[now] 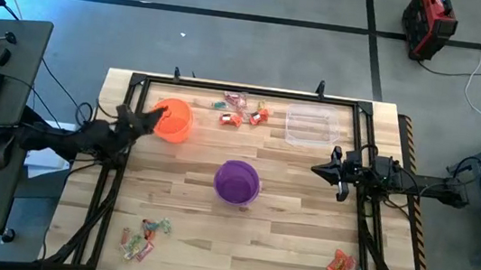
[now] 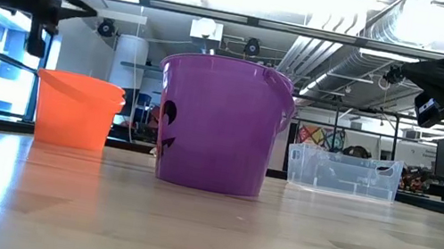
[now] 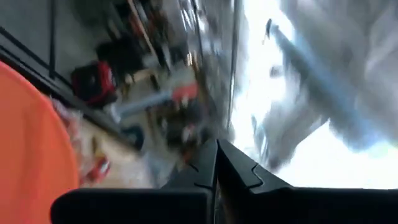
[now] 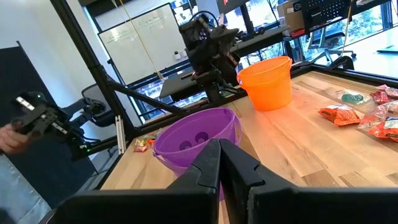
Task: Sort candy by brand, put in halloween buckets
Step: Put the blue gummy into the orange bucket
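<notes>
Purple pail: a round purple plastic bucket (image 2: pixel 220 126) with a dark face print stands nearest the low camera, centre frame; in the high view it sits mid-table (image 1: pixel 237 182), upright and apart from everything else.
Orange pail: a round bright orange plastic bucket (image 1: pixel 172 119) stands in the upper left of the table, upright.
Left claw: the left gripper (image 1: pixel 147 120) is pressed shut and holds nothing, just beside the orange pail's rim.
Right claw: the right gripper (image 1: pixel 316 170) is closed tight and empty, at the right of the table below the clear tub.
Clear tub: a clear rectangular plastic tub (image 1: pixel 308 125) lies upper right.
Sweets: small wrapped candy lies in three clusters: top centre (image 1: pixel 243 110), lower left (image 1: pixel 143 238), lower right (image 1: pixel 345 268).
</notes>
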`<state>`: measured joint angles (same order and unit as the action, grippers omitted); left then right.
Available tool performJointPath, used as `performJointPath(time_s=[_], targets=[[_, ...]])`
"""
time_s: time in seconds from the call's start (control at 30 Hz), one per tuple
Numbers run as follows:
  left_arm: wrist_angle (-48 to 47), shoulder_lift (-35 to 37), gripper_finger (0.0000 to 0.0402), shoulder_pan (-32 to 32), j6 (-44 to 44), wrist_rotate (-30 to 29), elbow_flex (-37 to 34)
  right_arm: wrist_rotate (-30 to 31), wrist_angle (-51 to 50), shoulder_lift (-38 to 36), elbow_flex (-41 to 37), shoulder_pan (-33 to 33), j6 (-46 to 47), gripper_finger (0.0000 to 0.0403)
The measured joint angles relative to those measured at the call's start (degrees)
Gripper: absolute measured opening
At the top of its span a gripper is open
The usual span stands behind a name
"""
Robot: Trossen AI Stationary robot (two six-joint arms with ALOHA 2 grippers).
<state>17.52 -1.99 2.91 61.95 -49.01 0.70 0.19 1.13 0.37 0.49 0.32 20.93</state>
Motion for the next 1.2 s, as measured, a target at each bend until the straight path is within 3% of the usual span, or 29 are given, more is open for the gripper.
performJointPath(time_s=[0.07, 0.2, 0.33, 0.4, 0.47, 0.57, 0.67, 0.77, 0.97, 1.2], targets=[[5.22, -3.33, 0.0001, -0.27, -0.17, 0.17, 0.35, 0.00, 0.00, 0.01, 0.00, -0.02, 0.00, 0.0000], [12.23, -15.27, 0.0001, -0.30, -6.00, 7.65, 6.65, 0.00, 0.00, 0.01, 0.00, 0.00, 0.00, 0.0000], [8.45, -29.79, 0.0001, -3.27, -13.08, 7.11, 17.81, 0.00, 0.00, 0.01, 0.00, -0.01, 0.01, 0.0000], [0.40, -35.41, 0.0001, -8.01, -13.04, 10.78, 24.40, 0.00, 0.00, 0.01, 0.00, -0.02, 0.02, 0.0000], [-10.73, -40.95, 0.0001, -15.09, -11.20, 19.68, 31.67, 0.00, 0.00, 0.01, 0.00, -0.02, 0.00, 0.0000], [-24.33, -49.59, 0.0006, -28.69, -14.32, 37.79, 40.97, 0.00, 0.00, 0.01, 0.00, -0.02, 0.01, 0.0000], [-28.01, -59.16, 0.0015, -41.75, -23.41, 57.30, 49.07, 0.00, 0.00, 0.01, 0.00, -0.02, 0.00, 0.0000], [-30.73, -69.21, 0.0024, -49.65, -31.35, 68.10, 57.02, 0.00, 0.00, 0.01, 0.00, -0.02, 0.00, 0.0000], [-43.35, -85.26, 0.0037, -51.65, -48.49, 69.31, 68.91, 0.00, 0.00, -0.01, 0.00, 0.00, 0.01, 0.0000], [-47.95, -96.21, 0.0081, -49.58, -55.65, 62.19, 71.22, 0.00, 0.00, -0.01, 0.00, -0.02, 0.02, 0.0000]])
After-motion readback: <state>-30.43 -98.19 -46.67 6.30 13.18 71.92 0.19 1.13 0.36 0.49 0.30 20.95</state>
